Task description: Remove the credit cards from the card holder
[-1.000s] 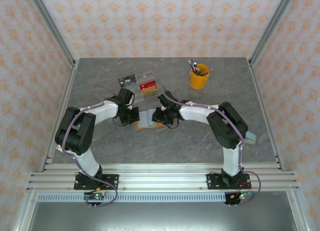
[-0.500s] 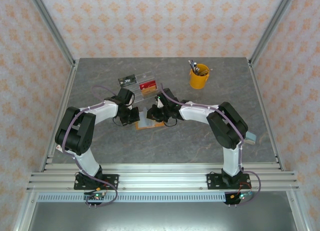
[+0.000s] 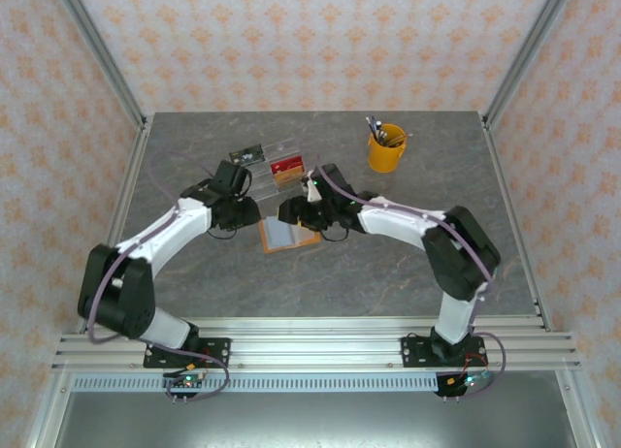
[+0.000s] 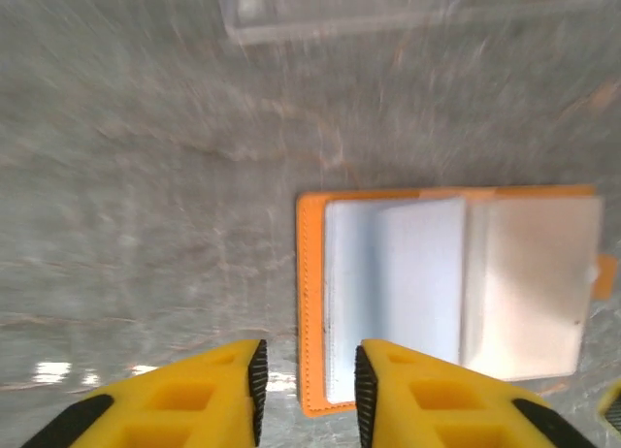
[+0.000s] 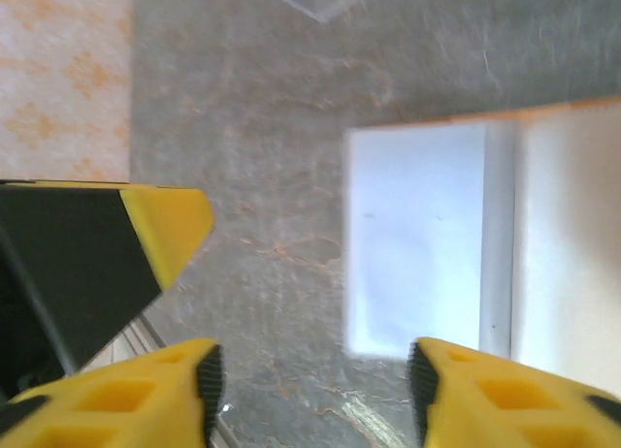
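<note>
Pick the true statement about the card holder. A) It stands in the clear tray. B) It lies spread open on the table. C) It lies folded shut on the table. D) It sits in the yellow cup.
B: the card holder lies flat on the table, inner panels up.

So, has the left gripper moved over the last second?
Yes. The left gripper has drawn back to the left and up-frame, nearer the clear acrylic tray and off the card holder's left edge.
</note>
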`<state>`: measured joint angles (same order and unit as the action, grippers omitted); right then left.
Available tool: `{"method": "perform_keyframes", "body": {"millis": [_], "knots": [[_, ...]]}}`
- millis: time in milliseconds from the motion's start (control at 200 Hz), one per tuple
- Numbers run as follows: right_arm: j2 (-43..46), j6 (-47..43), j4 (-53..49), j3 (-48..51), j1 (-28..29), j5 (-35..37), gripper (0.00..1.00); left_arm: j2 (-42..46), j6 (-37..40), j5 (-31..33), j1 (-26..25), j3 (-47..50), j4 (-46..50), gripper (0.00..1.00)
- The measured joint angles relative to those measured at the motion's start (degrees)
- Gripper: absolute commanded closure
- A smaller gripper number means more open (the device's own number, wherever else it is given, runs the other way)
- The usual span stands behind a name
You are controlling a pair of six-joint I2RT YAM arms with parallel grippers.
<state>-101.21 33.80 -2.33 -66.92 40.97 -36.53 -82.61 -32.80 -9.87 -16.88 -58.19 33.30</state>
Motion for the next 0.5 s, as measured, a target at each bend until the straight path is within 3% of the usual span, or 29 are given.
{"method": "perform_keyframes", "body": {"millis": [130,220,250,500], "knots": [[9.4,-3.4,-3.2,0.7,-1.5,10.4,0.11,7.3,0.5,8.6,0.2,-1.5,1.8,0.30],[16.0,-6.1,-4.9,2.6,-3.4,20.4,0.00,11.7,1.0,15.1,0.9,-1.7,2.1,0.18],[18.3,-7.0,-5.4,3.6,-4.3,24.0,0.00,13.1,1.6,17.2,1.2,-1.7,2.0,0.01],[32.5,-14.3,-9.0,11.0,-11.8,52.2,0.00,20.2,5.8,32.0,5.0,3.6,-3.9,0.00]]}}
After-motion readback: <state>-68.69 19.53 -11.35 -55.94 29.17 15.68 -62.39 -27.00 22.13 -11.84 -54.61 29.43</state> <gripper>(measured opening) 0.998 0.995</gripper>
